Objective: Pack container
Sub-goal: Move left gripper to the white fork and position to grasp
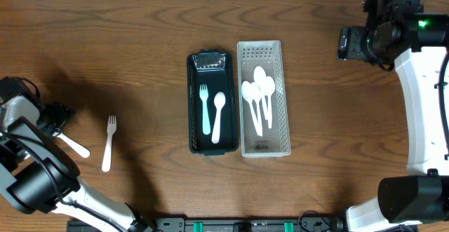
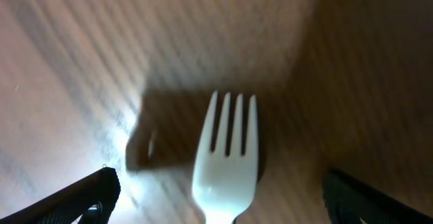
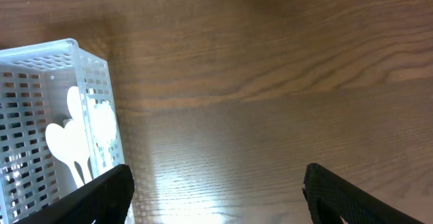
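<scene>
Right now your black rectangular plastic container [image 1: 209,102] is sitting at the middle of the brown wooden table [image 1: 140,36], its long side running away from you. It is holding 1 white plastic fork [image 1: 205,109] and 1 white plastic spoon [image 1: 218,116], lying side by side with their heads toward the far end. Just beside it on the right, the clear perforated plastic basket [image 1: 283,99] is standing parallel to it, with several white plastic spoons [image 1: 257,99] lying overlapped inside.

Well off to the left, a second loose white fork [image 1: 109,144] is lying on the bare wood, tines pointing away from you. Nearer the left edge, a third white fork [image 2: 226,156] is sitting under your left gripper [image 2: 221,180]; its 2 fingers are standing wide apart with the tines centred between them, neither finger touching it, and its handle is poking out toward the lower right in the overhead view.

Your right gripper [image 3: 216,200] is hanging over bare table to the right of the basket's far end, with its fingers [image 3: 88,197] spread wide and gripping nothing.
</scene>
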